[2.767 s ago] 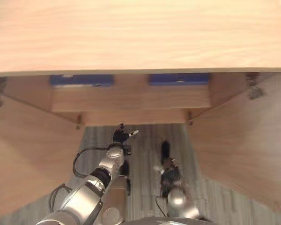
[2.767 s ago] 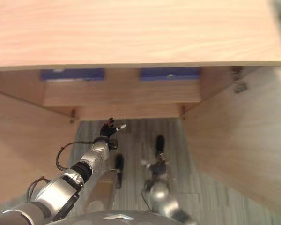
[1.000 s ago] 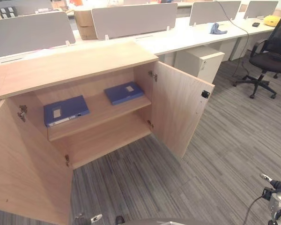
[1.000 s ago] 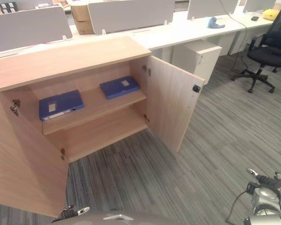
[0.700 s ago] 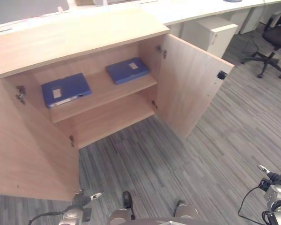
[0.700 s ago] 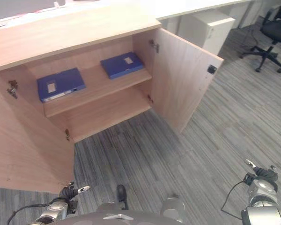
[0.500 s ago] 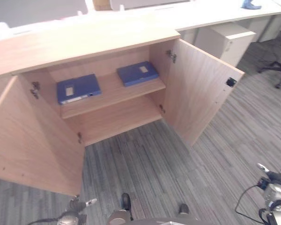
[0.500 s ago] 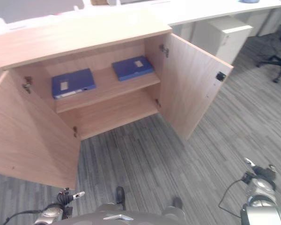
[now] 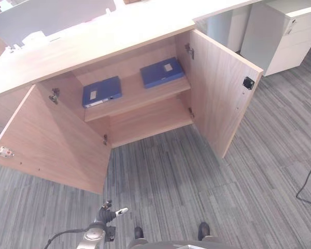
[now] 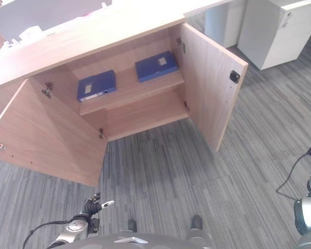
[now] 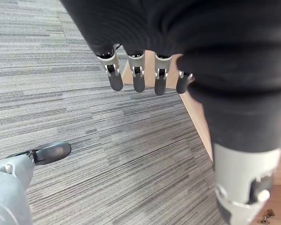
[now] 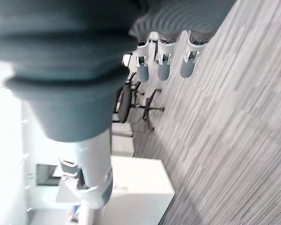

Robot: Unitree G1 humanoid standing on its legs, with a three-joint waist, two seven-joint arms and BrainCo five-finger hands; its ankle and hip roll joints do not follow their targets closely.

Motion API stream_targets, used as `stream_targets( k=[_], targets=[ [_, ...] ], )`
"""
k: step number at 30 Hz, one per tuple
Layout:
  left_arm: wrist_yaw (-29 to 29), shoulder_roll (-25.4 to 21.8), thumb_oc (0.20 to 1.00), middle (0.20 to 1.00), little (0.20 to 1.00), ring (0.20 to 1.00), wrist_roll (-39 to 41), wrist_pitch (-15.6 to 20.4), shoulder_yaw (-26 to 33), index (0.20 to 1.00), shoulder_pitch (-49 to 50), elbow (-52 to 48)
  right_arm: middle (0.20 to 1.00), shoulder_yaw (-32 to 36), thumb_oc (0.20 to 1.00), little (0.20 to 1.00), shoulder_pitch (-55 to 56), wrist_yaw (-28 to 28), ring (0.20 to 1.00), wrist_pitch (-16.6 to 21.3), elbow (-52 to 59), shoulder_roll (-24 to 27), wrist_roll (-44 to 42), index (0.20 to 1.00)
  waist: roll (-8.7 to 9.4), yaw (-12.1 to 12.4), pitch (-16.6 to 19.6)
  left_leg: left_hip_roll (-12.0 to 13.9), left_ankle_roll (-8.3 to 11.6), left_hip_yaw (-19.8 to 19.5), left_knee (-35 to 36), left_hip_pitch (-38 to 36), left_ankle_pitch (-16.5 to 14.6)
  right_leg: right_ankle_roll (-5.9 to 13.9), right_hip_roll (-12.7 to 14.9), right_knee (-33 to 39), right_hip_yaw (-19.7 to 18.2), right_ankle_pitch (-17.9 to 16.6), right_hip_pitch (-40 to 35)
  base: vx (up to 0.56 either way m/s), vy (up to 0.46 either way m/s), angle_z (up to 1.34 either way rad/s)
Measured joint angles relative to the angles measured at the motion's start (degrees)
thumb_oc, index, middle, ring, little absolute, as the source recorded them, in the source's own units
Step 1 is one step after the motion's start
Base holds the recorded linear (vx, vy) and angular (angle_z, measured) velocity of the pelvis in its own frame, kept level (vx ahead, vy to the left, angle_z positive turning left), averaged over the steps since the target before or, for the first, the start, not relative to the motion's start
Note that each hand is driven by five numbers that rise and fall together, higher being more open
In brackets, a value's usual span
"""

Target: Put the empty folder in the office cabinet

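Both hands are relaxed and empty, the left hand (image 10: 93, 205) low over the carpet (image 9: 207, 181), the right hand (image 12: 164, 63) raised far off to the right. Since moments ago the view has pulled back from the cabinet (image 9: 145, 36); two blue folders (image 9: 101, 92) lie on its shelf (image 9: 140, 98), so placing looks finished.

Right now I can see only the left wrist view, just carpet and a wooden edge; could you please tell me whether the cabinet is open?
Observer: Yes, the cabinet has its left door and right door swung wide.
Operator: Thank you. Is anything inside?
Observer: A left blue folder and a right blue folder lie flat on the upper shelf.
Operator: Is the right hand carrying anything?
Observer: No, the right hand has straight fingers and holds nothing.
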State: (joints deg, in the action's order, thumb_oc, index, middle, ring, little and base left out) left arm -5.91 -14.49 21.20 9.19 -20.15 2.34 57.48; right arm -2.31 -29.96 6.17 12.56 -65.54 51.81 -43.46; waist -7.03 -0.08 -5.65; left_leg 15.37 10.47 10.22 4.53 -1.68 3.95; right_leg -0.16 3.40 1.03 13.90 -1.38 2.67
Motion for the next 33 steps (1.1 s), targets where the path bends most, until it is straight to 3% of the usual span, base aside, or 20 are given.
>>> stream_targets(
  k=[3,6,7,8,9,11,12,14,16,20,23,26,30,33],
  targets=[
    [-0.7,0.1,1.0,1.0,1.0,1.0,0.0,-0.3,0.0,1.0,0.7,1.0,1.0,0.1,1.0,1.0,3.0,-0.3,1.0,1.4,7.2,-1.1,0.0,1.0,-1.21,0.5,-0.4,0.0,-0.17,0.6,0.5,-1.6,0.3,-0.09,-1.7,0.0,0.2,-0.1,-1.0,0.06,0.036,0.01],
    [-0.9,0.7,1.0,1.0,1.0,1.0,-0.1,-0.4,0.1,1.0,2.5,2.0,1.0,-0.3,1.0,1.0,3.1,-0.4,1.0,2.7,9.5,-2.7,0.3,1.0,-2.41,0.3,-0.6,0.0,-0.03,0.7,0.4,-1.5,3.4,1.12,-2.4,1.5,0.0,-0.8,-1.5,0.07,0.052,-0.1],
    [-1.0,1.4,1.0,1.0,1.0,1.0,-0.2,-0.5,0.1,1.0,2.3,4.1,1.0,-2.7,1.0,1.0,2.6,-0.6,1.0,2.7,9.2,-2.9,2.4,1.0,-2.29,0.3,-0.7,-0.4,1.38,0.5,-0.1,-1.4,2.2,2.33,-1.9,2.8,-0.1,-1.7,-1.7,0.06,0.041,-0.09],
    [-1.0,1.6,1.0,1.0,1.0,1.0,-0.2,-0.5,0.1,1.0,1.9,5.1,1.0,-4.3,1.0,1.0,2.5,-0.7,1.0,2.7,9.2,-3.0,3.6,1.0,-2.37,0.5,-0.8,-1.2,0.76,0.5,-0.1,-1.2,0.5,2.89,-1.1,4.1,-0.1,-2.4,-1.7,0.05,0.039,0.01],
    [-1.0,1.4,1.0,1.0,1.0,1.0,-0.3,-0.5,0.3,1.0,1.3,5.1,1.0,-5.3,1.0,1.0,2.3,-1.0,1.0,2.6,8.9,-3.4,4.8,1.0,-1.28,0.6,-1.7,-2.4,0.36,0.5,-0.1,-1.0,0.3,3.65,0.1,4.1,-0.2,-2.9,-1.7,0.03,0.019,0.04],
    [-1.0,1.4,1.0,1.0,1.0,1.0,-0.3,-0.5,0.3,1.0,1.3,5.1,1.0,-5.3,1.0,1.0,2.3,-1.0,1.0,2.6,8.9,-3.4,4.8,1.0,-1.28,0.6,-1.7,-2.4,0.36,0.5,-0.1,-1.0,0.3,3.65,0.1,4.1,-0.2,-2.9,-1.7,0.01,0.006,0.02],
    [-1.0,1.2,1.0,1.0,1.0,1.0,-0.3,-0.5,0.8,1.0,1.7,5.1,1.0,-8.5,1.0,1.0,-2.1,-1.9,1.0,2.0,4.5,-4.6,6.4,1.0,0.04,1.4,-2.1,-4.4,-1.2,0.6,0.0,-1.1,-0.5,4.32,2.1,4.1,-0.1,-3.4,-1.7,-0.02,0.039,0.03],
    [-0.9,1.0,1.0,1.0,1.0,1.0,-0.2,-0.4,0.8,1.0,2.5,4.6,1.0,-10.5,1.0,1.0,-8.0,-2.4,1.0,1.7,0.0,-5.0,7.5,1.0,-0.11,2.9,-2.1,-5.7,-2.03,0.4,0.5,-0.6,-0.7,4.99,3.4,4.0,0.2,-3.9,-1.7,-0.06,0.052,0.0],
    [-0.9,0.6,1.0,1.0,1.0,1.0,-0.2,-0.4,0.0,1.0,3.2,3.3,1.0,-16.6,1.0,1.0,-19.6,-2.7,1.0,-0.9,-12.0,-5.5,8.9,1.0,-0.86,4.0,-1.9,-6.3,-2.4,0.0,0.4,0.5,-0.5,5.76,4.2,4.0,1.0,-4.7,-1.0,-0.06,0.043,0.14],
    [-0.7,-0.4,1.0,1.0,1.0,1.0,0.0,-0.3,0.1,1.0,3.6,2.5,1.0,-15.7,1.0,1.0,-25.3,-3.1,1.0,-3.4,-13.4,-4.4,9.6,1.0,-3.4,8.8,-2.0,-7.1,-2.63,-1.3,-0.2,4.3,1.4,5.17,5.0,3.7,2.4,-6.2,2.3,-0.07,0.031,0.22],
    [-0.6,-0.9,1.0,1.0,1.0,1.0,0.2,-0.2,0.2,1.0,4.5,2.4,1.0,-16.3,1.0,1.0,-28.5,-1.0,1.0,-4.9,-15.5,-3.7,9.7,1.0,-5.53,10.1,-2.8,-7.5,-2.77,-1.8,-0.2,5.7,1.6,5.18,5.3,3.7,2.6,-6.4,3.5,-0.07,-0.017,0.09],
    [-0.5,-1.3,1.0,1.0,1.0,1.0,1.1,-0.1,0.3,1.0,4.7,3.0,1.0,-17.9,1.0,1.0,-30.8,-0.9,1.0,-5.4,-15.5,-3.1,9.7,1.0,-6.51,9.9,-4.2,-7.4,-2.48,-2.1,-0.2,7.2,2.3,5.09,5.2,3.7,2.7,-6.6,4.9,-0.04,-0.029,0.0],
    [-0.7,-1.2,1.0,1.0,1.0,1.0,1.2,-0.2,2.2,1.0,4.4,2.7,1.0,-19.6,1.0,1.0,-31.2,-1.6,1.0,-5.7,-15.3,-2.7,10.5,1.0,-6.03,9.8,-6.1,-6.5,-2.07,-2.6,-0.2,7.7,2.6,4.9,4.4,3.7,3.1,-6.7,5.2,0.0,-0.042,0.01],
    [-0.7,-1.2,1.0,1.0,1.0,1.0,1.2,-0.3,2.5,1.0,4.3,2.7,1.0,-20.2,1.0,1.0,-31.2,-1.3,1.0,-5.9,-14.7,-5.3,10.8,1.0,-5.17,8.8,-6.8,-6.1,-1.94,-2.8,-0.2,7.7,2.7,4.78,3.9,3.7,3.4,-6.6,5.1,0.01,-0.011,0.0]
  ],
)
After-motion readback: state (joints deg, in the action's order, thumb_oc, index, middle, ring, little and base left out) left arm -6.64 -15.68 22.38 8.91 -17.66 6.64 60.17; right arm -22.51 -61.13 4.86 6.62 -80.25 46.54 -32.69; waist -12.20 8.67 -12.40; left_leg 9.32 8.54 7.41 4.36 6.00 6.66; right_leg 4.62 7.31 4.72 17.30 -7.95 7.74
